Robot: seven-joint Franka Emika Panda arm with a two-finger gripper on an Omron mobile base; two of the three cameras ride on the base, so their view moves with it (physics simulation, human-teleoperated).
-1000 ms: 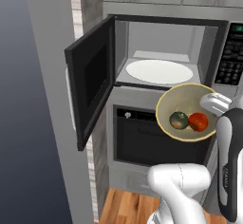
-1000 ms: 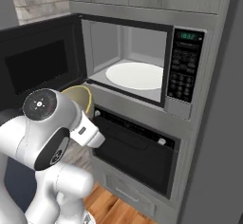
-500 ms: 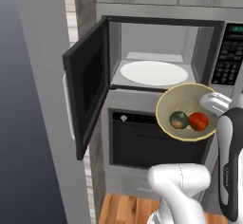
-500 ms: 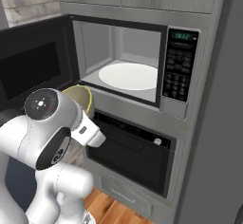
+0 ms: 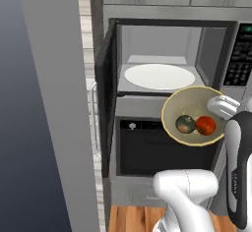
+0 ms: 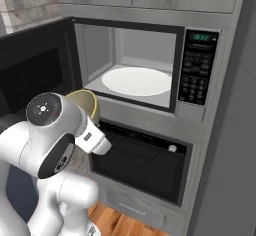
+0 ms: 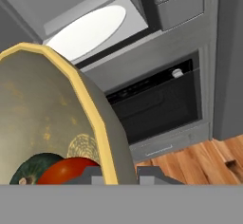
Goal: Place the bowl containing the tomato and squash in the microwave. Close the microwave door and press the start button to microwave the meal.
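While you hold the bowl in front of the microwave, it hangs in the air below and just outside the open cavity, over the black oven front. In the left base view its mouth faces the camera, so you look straight into the cream inside; the bowl is round and has no long axis to speak of. In the hand view the yellow rim runs up from between the fingertips and curves away to the upper left, so the bowl stands on edge as that camera sees it.

The pincer is narrowed onto the rim, one fingertip on the inner side and the other on the outer wall. The squash and the tomato sit side by side low in the bowl, touching or nearly so, squash on the left and tomato on the right in the left base view.

The white turntable lies flat in the cavity. The door is swung open to the left and shows nearly edge-on in the left base view. The keypad is on the microwave's right.
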